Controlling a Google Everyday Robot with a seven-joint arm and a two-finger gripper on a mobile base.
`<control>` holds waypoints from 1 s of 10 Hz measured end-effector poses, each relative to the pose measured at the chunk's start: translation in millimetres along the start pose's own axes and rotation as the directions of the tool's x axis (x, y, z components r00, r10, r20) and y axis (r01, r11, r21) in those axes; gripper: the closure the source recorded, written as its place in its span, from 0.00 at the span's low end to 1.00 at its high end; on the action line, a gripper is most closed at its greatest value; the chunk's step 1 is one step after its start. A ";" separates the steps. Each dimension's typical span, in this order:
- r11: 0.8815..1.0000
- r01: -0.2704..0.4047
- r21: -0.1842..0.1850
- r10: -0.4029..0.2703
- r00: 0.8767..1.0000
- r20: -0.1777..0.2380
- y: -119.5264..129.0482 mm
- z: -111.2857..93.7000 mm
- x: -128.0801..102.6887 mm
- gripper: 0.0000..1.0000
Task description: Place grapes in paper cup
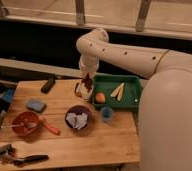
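Observation:
My gripper hangs from the white arm over the back middle of the wooden table. It is shut on the grapes, a small dark reddish bunch hanging below it. The grapes are right over the paper cup, a short white cup standing by the left edge of the green tray. The grapes and gripper hide most of the cup's rim, and I cannot tell if the grapes touch it.
A green tray to the right holds an orange fruit and pale slices. In front are a small blue cup and a dark purple bowl. Left are a red bowl, a blue sponge, and a black object.

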 end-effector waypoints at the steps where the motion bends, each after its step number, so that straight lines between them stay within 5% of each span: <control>1: 1.000 -0.004 -0.005 0.004 1.000 -0.010 -2.0 13.8 1.4 1.00; 5: 0.998 -0.025 -0.052 0.022 0.999 -0.043 -8.6 56.1 0.2 0.96; 10: 0.995 -0.054 -0.090 0.046 0.995 -0.088 -9.6 90.4 8.9 0.48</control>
